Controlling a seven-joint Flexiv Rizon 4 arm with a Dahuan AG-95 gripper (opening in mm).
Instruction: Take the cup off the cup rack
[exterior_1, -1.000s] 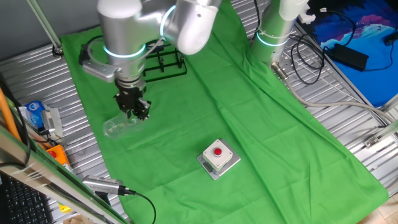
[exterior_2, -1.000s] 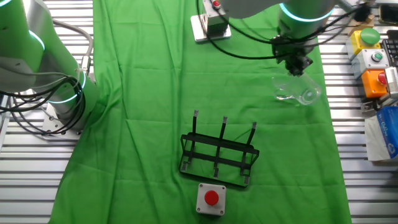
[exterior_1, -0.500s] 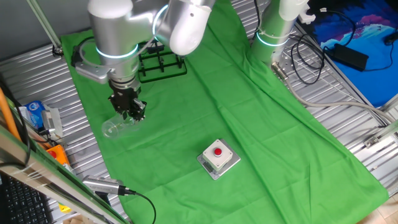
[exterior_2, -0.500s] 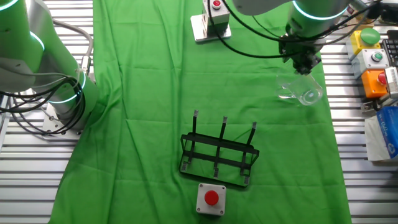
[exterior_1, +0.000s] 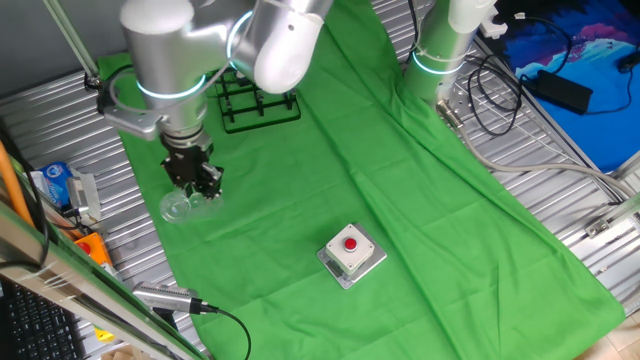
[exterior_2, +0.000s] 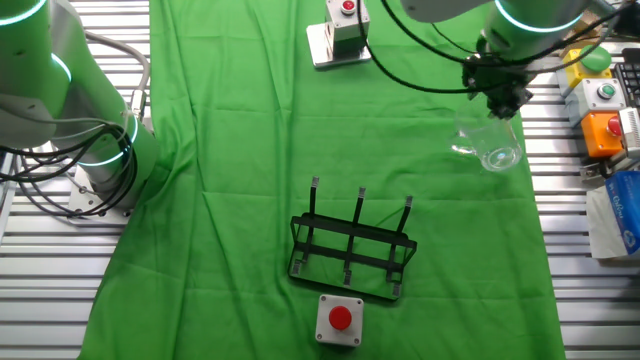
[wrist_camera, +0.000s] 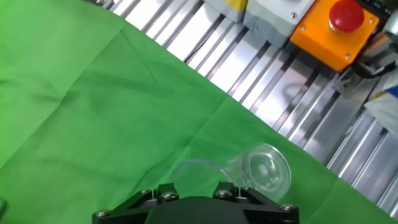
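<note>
- Over the last second the gripper (exterior_1: 193, 180) has carried the cup (exterior_1: 180, 205) further from the cup rack (exterior_1: 257, 99), toward the edge of the green cloth (exterior_1: 400, 190) nearest the orange box (exterior_2: 604, 134).
- The cup is now well apart from the rack, which stands bare on the cloth in the other fixed view (exterior_2: 352, 250).
- In the hand view the cup (wrist_camera: 249, 171) lies tilted on its side just beyond the gripper body, its closed base toward the slatted counter (wrist_camera: 292, 118).
- The jaws look narrow and seem to hold the cup by its rim or handle, but the fingertips are hidden; I cannot tell for certain.
- Judged from this, the lift-off is done and the step in hand is setting the cup down.
- To do it well: lower gently until the glass rests on the cloth, keep it clear of the cloth's edge and the orange box, then part the jaws slowly so the round glass does not roll.
- The grey button box (exterior_1: 351, 255) sits well away and is no obstacle.
</note>
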